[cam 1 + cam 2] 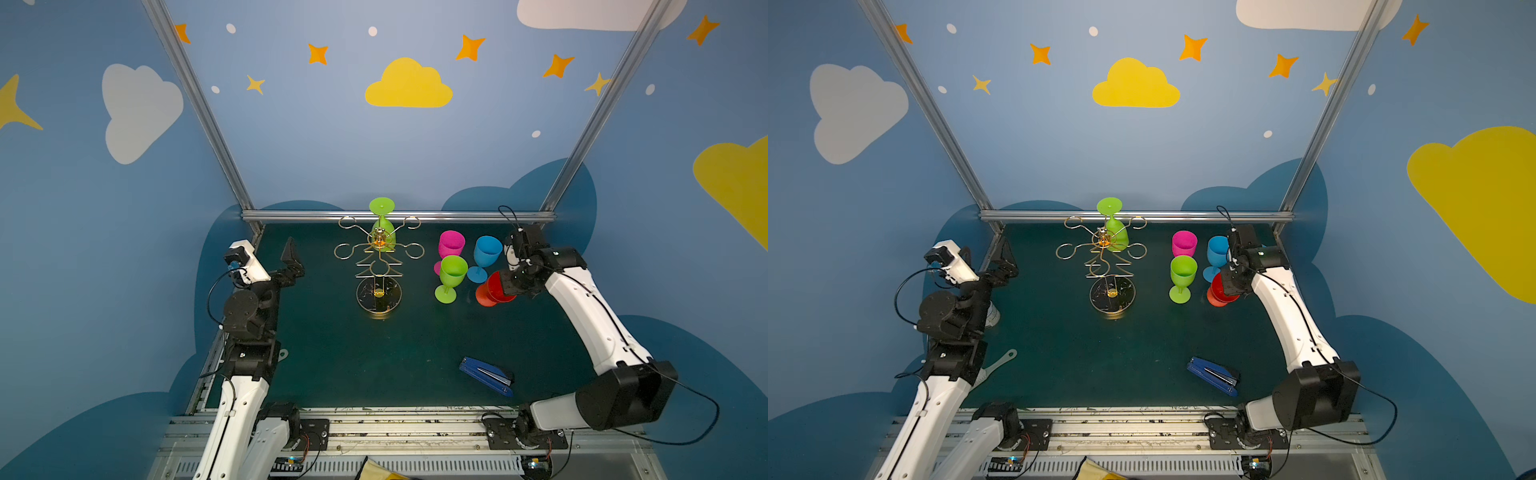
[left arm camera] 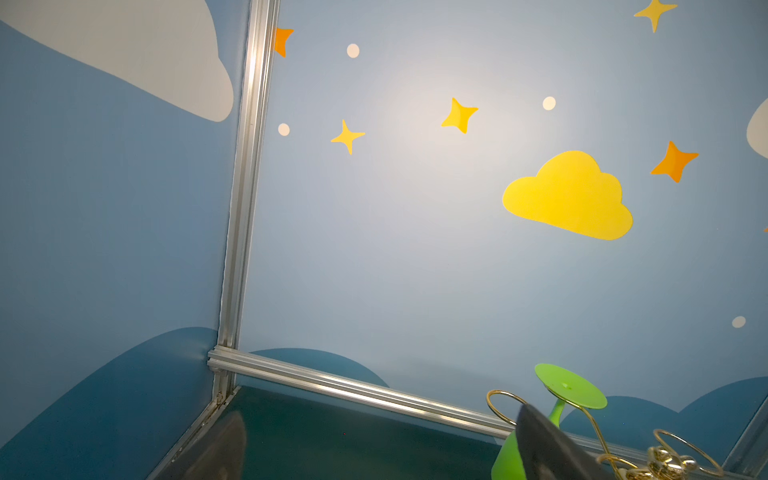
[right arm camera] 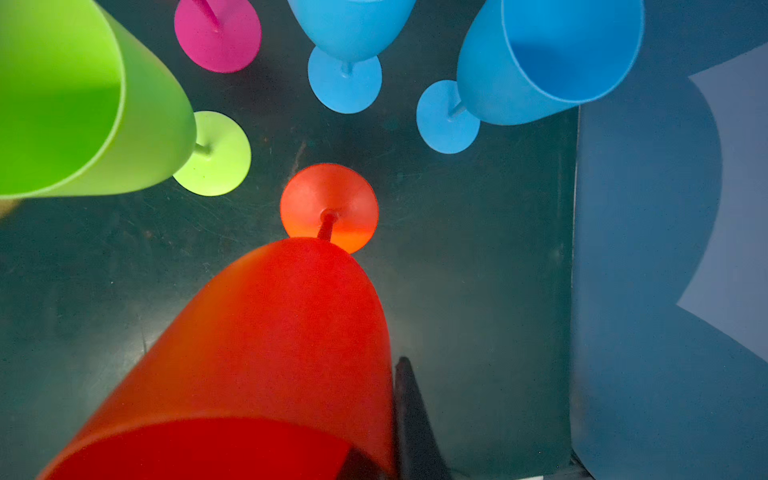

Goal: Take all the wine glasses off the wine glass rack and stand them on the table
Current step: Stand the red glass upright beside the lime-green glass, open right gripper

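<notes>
In both top views we find the wine glass rack (image 1: 379,266) standing on the dark green tabletop (image 1: 353,365), toward the back and near the middle. A hanging green wine glass (image 1: 384,232) is on its far side, upside down, with its foot up by the rear rail. The rack's top and wire arms cross in front of its bowl. Right of the rack, close together, stand a pink wine glass (image 1: 451,244), an upright green wine glass (image 1: 452,272) and a blue wine glass (image 1: 486,251). Just beside them the right gripper (image 1: 508,284) has its jaws closed on the rim of a red wine glass (image 1: 490,293), well apart from the rack. The left gripper (image 1: 291,259) sits by the left edge, its jaws wide apart and holding nothing. A blue stapler (image 1: 486,376) lies front right. In a top view a white utensil handle (image 1: 1000,360) pokes out under the left arm.

In the left wrist view we see the hanging glass's foot (image 2: 569,386) and the rack's gold loops (image 2: 505,401). One dark finger (image 2: 548,449) covers part of the bowl.

In the right wrist view the red wine glass (image 3: 270,332) fills the foreground, with a finger (image 3: 409,415) against its outer wall. We cannot tell whether its foot touches the tabletop. The green, pink and blue glasses and a second blue wine glass (image 3: 552,58) ring it, none of them touching it.
</notes>
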